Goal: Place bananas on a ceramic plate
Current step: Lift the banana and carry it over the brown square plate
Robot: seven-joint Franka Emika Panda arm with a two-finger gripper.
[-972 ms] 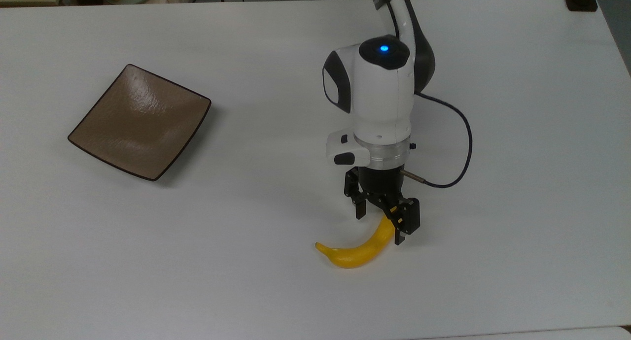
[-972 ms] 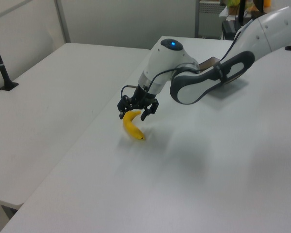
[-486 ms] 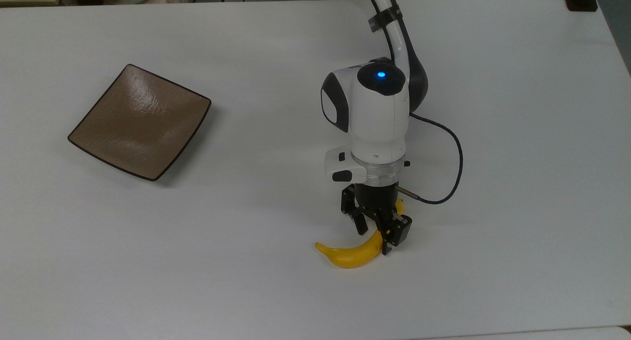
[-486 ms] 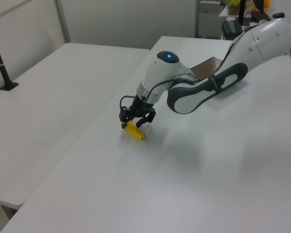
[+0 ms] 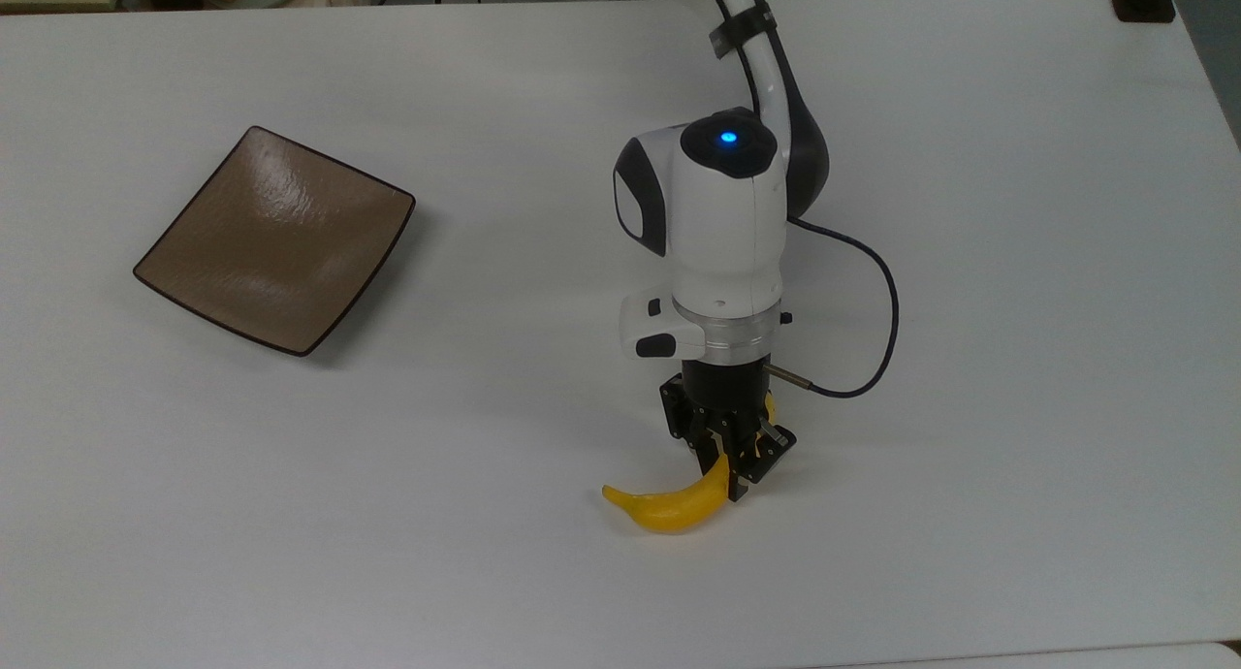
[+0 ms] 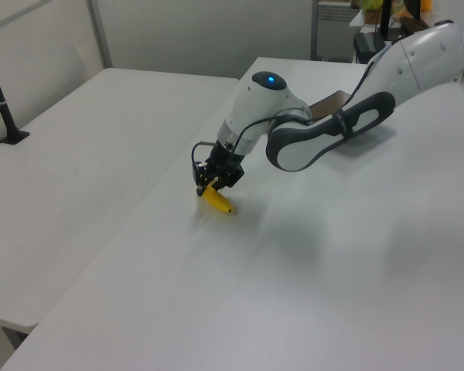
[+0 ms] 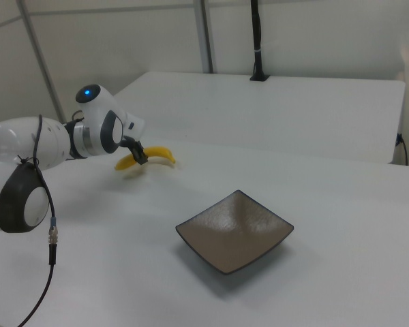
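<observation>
We are in what looks like a robotics lab: a white robot arm (image 5: 722, 213) with a lit blue indicator works over a bare white table (image 5: 1018, 213), a second white table (image 6: 77, 154) stands beside it, plain pale wall panels (image 7: 123, 48) close the space (a black pole (image 7: 257, 41) is clamped at one edge).

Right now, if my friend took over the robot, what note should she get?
Gripper: shut on the banana, gripping it around its middle, low over the white table.
Plate: bare, on the table, well off toward the top view's left, apart from the banana.
Done: banana reached and gripped.
Left: lift the banana, carry it over to the plate, set it down and let go.
</observation>
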